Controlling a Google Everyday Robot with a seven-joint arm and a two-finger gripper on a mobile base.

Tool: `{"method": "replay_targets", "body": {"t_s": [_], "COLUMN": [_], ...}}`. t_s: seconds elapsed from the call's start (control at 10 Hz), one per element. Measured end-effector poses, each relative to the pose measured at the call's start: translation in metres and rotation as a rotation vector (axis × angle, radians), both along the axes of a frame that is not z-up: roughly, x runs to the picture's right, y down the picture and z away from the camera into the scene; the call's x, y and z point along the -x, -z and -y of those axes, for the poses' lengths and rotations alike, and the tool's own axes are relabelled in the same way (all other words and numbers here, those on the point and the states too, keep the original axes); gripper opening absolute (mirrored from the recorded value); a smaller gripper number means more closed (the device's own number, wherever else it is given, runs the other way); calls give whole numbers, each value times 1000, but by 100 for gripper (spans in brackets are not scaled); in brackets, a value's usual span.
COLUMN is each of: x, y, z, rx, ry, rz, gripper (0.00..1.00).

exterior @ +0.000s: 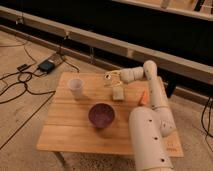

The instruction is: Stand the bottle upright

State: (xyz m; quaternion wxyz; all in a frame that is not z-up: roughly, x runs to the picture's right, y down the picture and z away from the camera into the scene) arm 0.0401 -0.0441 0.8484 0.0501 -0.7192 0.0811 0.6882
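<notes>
The gripper (pixel 112 77) hovers beyond the purple bowl (pixel 101 115), above the far edge of the wooden table (pixel 65 135). Whether it is spread or closed we cannot tell. The bottle (pixel 143 98) sits beyond and right of the bowl, partly hidden by the arm (pixel 156 95). We judge the grasp not yet made: approach from the side, grip near the middle, and tip slowly until the base seats flat. A white cup (pixel 76 88) and beige block (pixel 118 93) stand beyond the bowl. Cables (pixel 20 80) cross the concrete floor far left of it.
</notes>
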Motion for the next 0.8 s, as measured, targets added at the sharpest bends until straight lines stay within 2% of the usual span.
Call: {"method": "replay_targets", "body": {"t_s": [0.2,0.5,0.8], "x": [-20,-57,-83], "y": [0,4,11], "z": [5,7,-8], "rx": [10,48,98], "ry": [-34,-85,-115], "rz": [-43,-109,-156], "gripper": [0,0,0]}}
